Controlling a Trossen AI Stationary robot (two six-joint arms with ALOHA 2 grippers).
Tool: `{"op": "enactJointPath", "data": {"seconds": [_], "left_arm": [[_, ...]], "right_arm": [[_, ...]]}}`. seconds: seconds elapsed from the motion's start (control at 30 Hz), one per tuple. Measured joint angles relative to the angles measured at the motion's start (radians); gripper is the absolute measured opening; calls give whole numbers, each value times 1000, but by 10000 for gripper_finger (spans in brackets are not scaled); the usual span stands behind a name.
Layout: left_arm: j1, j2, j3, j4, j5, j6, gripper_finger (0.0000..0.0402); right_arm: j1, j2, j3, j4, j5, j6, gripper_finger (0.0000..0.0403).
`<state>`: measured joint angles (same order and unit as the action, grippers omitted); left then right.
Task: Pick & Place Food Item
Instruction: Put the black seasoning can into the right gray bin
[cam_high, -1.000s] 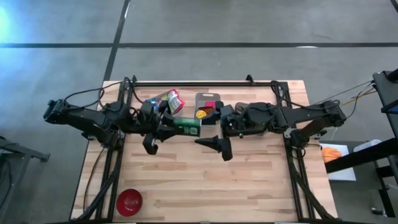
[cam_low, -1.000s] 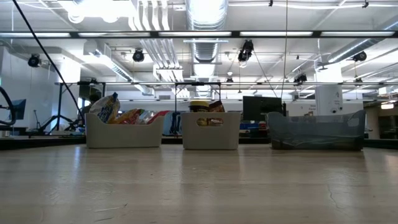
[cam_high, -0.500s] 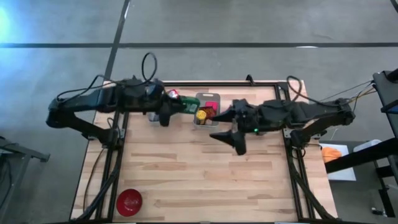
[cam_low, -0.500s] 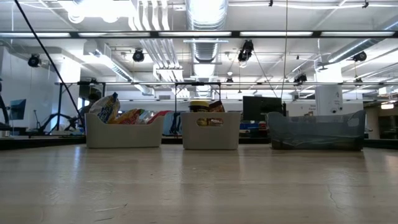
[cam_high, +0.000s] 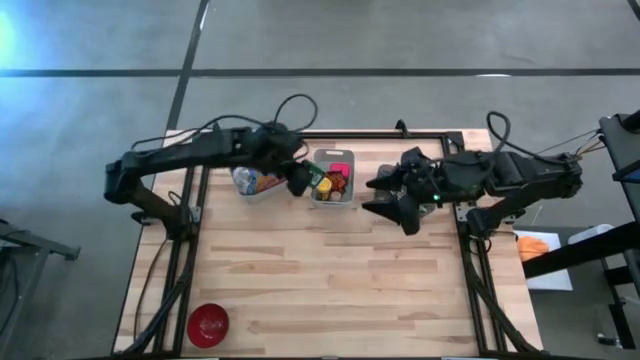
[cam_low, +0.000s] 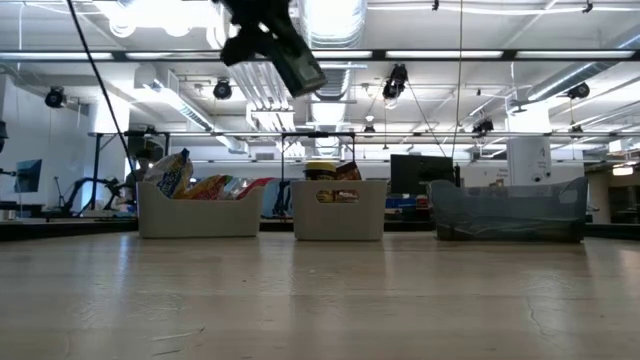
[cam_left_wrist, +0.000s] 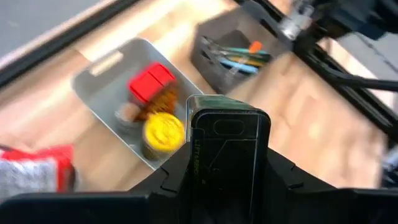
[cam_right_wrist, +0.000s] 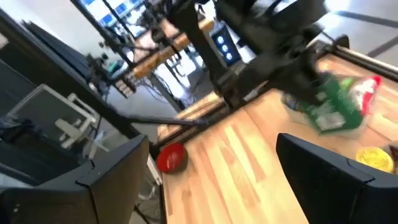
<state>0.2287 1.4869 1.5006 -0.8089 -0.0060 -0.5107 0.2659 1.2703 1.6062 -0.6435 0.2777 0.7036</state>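
Two bins (cam_high: 333, 158) side by side at table (cam_high: 330, 290) 12 o'clock edge; bowl (cam_high: 208, 324) at 7 o'clock corner.

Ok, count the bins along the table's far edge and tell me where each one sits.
3. The left bin holds snack packets, the middle bin holds a yellow-lidded jar and other items, and the dark bin stands at the right. From above, the right arm covers the dark one.

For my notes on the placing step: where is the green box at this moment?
In the high view the green box is held in the left gripper, above the gap between the left bin and the middle bin.
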Motion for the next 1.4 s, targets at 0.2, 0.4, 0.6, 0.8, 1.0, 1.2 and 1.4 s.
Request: {"op": "enactJointPath", "data": {"seconds": [0.2, 0.4, 0.6, 0.8, 1.0, 1.2, 1.4], "left_arm": [[74, 131, 73, -40, 0, 80, 113], [140, 240, 174, -110, -1, 184, 113], [201, 334, 254, -151, 0, 261, 113], [240, 439, 334, -182, 4, 361, 113], [258, 559, 438, -241, 14, 466, 113], [274, 647, 517, -255, 18, 462, 113], [277, 683, 526, -267, 10, 494, 113]], "right_arm": [[7, 2, -1, -45, 3, 42, 348], [8, 2, -2, -116, 5, 107, 348], [6, 2, -2, -130, 14, 121, 348], [7, 2, -2, -144, 13, 161, 348], [7, 2, -2, -185, 13, 250, 348], [7, 2, -2, -198, 14, 292, 348], [7, 2, -2, -198, 14, 292, 348]]}}
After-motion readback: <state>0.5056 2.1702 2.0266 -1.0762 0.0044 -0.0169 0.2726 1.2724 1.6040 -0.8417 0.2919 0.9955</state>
